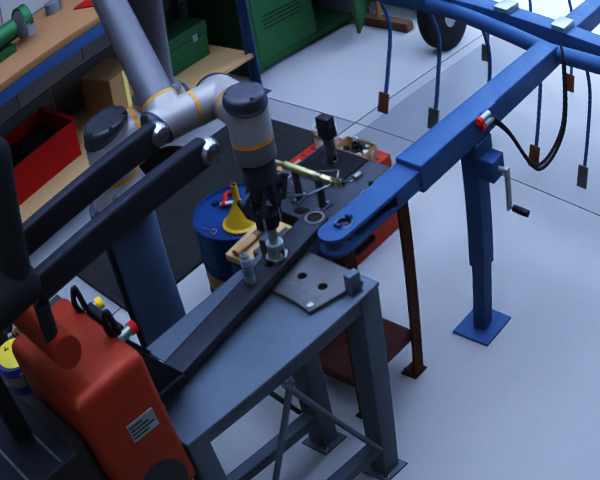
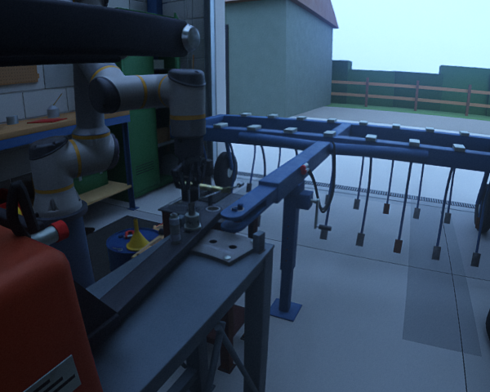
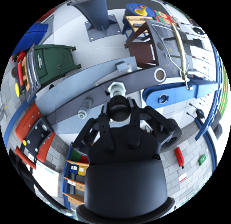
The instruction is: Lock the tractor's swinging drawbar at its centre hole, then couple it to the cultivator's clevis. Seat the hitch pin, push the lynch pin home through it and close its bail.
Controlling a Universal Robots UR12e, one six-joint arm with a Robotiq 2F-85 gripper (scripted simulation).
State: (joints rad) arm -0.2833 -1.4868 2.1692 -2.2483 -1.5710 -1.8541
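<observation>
A grey locking pin with a dark knob [image 1: 273, 243] [image 2: 192, 213] [image 3: 117, 102] stands upright in the dark drawbar [image 1: 249, 289] [image 2: 152, 261], which lies swung to the left of the grey hole plate [image 1: 311, 287] [image 2: 222, 247]. A second short grey pin [image 1: 248, 267] [image 3: 85, 108] stands on the bar just in front of it. The drawbar's ringed end hole [image 1: 315, 217] [image 3: 159, 74] sits left of the blue cultivator clevis [image 1: 344, 227] [image 2: 239, 211] [image 3: 163, 98]. A brass-handled hitch pin [image 1: 311, 174] [image 3: 180, 54] lies on the tray behind. My gripper [image 1: 267, 230] [image 2: 190, 198] [image 3: 120, 107] is closed around the locking pin's knob.
A dark tool tray [image 1: 331, 175] on a red stand sits behind the drawbar, with a blue drum and yellow funnel [image 1: 234, 209] to its left. The cultivator's blue tongue [image 1: 471, 124] and jack leg [image 1: 479, 258] stand right. The tractor's red rear body [image 1: 99, 392] stands at the near left.
</observation>
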